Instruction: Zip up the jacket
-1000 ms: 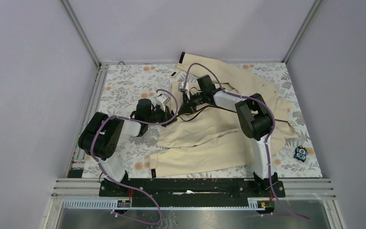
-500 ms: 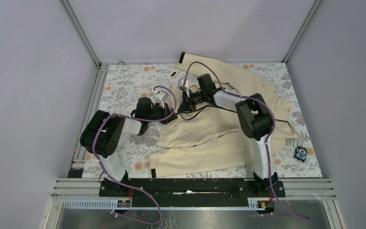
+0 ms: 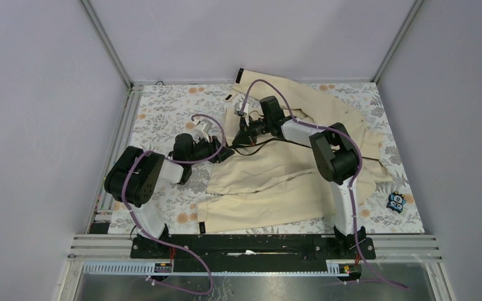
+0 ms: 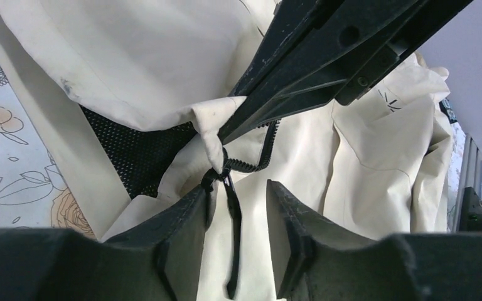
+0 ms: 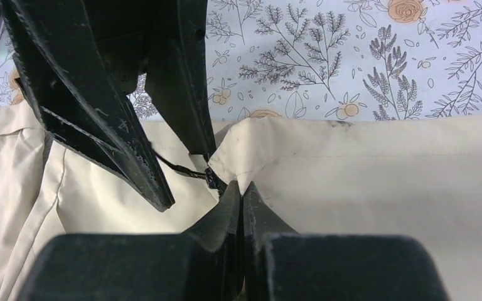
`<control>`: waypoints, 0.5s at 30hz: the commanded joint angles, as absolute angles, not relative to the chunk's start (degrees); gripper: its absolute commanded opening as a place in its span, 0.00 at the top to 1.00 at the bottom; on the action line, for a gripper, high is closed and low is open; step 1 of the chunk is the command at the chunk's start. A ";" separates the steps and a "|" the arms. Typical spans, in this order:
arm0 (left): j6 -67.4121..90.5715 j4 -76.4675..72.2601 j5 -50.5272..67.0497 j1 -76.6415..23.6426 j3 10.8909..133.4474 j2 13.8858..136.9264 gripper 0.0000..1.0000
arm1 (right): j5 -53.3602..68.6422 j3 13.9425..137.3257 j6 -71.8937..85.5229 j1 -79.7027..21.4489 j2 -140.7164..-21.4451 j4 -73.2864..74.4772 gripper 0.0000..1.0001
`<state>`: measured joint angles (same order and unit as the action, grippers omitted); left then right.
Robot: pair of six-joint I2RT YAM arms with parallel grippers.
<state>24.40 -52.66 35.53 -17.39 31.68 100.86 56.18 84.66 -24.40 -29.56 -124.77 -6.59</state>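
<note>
The cream jacket lies spread over the middle and right of the table. My right gripper is shut on the jacket's hem corner, right beside the dark zipper slider; its tips meet on the fabric. My left gripper is open just left of it. In the left wrist view the black zipper pull hangs between the open left fingertips, touching neither. The right gripper's fingers come in from the upper right. Dark mesh lining shows under the lifted flap.
A floral cloth covers the table. A small blue object sits near the right edge. A sleeve with a black cuff tab lies near the front. Metal rails and purple walls bound the table.
My left gripper has risen a little and is opening. The right gripper has stayed pinched on the hem corner.
</note>
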 commanded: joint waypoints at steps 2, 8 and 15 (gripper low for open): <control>30.00 -63.71 37.61 -15.72 30.37 97.31 0.51 | 58.25 84.20 -23.47 -30.06 -122.01 -8.58 1.00; 37.40 -64.72 36.19 -13.52 29.84 96.26 0.40 | 58.45 84.06 -23.38 -30.06 -121.91 -8.79 1.00; 37.95 -62.02 35.25 -13.18 31.56 97.48 0.47 | 58.47 83.96 -23.33 -30.06 -121.82 -8.96 1.00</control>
<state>36.60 -59.44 35.70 -13.30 30.26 98.02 56.47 84.23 -23.81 -29.56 -124.77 -6.81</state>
